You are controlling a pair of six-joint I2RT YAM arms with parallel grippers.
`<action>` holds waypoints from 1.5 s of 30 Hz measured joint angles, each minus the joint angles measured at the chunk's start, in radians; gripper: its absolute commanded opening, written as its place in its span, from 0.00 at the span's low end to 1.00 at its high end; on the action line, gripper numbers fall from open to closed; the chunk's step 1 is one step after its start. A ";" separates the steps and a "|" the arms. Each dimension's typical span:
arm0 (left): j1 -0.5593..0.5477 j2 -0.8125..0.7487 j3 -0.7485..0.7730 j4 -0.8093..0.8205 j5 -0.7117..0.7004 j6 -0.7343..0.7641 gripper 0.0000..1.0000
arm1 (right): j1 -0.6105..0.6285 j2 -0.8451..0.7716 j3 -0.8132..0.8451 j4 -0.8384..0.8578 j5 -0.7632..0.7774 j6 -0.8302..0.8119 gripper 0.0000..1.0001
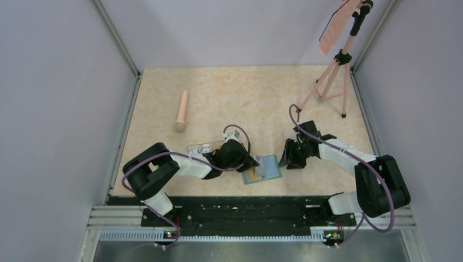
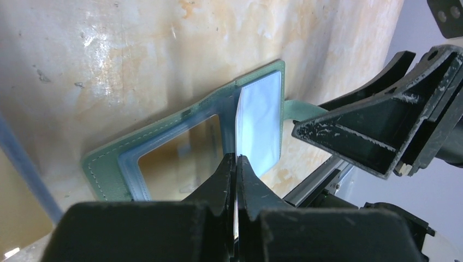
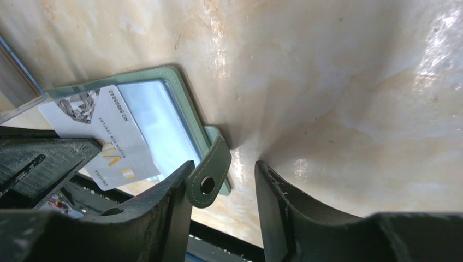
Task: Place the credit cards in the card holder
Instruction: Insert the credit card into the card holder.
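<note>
The card holder [image 1: 262, 169] lies open and flat on the counter [image 3: 355, 82], between your two hands. Your left hand [image 2: 236, 161] is clamped on a pale credit card [image 3: 104, 136]. The card's far edge lies over the pocket pages just ahead of that hand, its long axis running crosswise to the hand. Your right hand [image 3: 224, 167] is apart, its fingers either side of the snap tab [image 3: 210, 177], not pinching it. The left hand is placed to push the card in.

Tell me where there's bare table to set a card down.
Free: the far middle of the table, between the wooden roller and the tripod. Crowded: the near centre, where the left gripper, right gripper, card holder and clear box bunch together.
</note>
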 measured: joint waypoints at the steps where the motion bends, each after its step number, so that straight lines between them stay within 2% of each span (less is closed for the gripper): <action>1: 0.000 0.001 0.000 0.000 0.004 0.000 0.00 | 0.000 0.006 0.006 0.000 0.012 -0.011 0.39; 5: 0.000 0.002 0.003 -0.005 0.019 0.001 0.00 | 0.000 0.031 0.024 -0.002 0.045 -0.042 0.23; 9: 0.000 0.002 0.007 -0.010 0.027 0.005 0.00 | 0.000 0.041 0.027 0.005 0.070 -0.063 0.01; 10: 0.000 0.002 0.008 -0.013 0.029 0.005 0.00 | 0.000 0.043 0.028 0.007 0.071 -0.068 0.00; 19: 0.000 0.000 0.008 -0.025 0.033 0.009 0.00 | 0.000 0.038 0.031 0.004 0.078 -0.084 0.00; 32: 0.000 -0.003 0.016 -0.044 0.051 0.013 0.00 | 0.000 -0.145 -0.069 -0.044 0.043 -0.004 0.00; 45: 0.000 0.048 0.068 -0.043 0.103 0.035 0.00 | 0.000 -0.144 -0.081 -0.050 0.033 0.016 0.00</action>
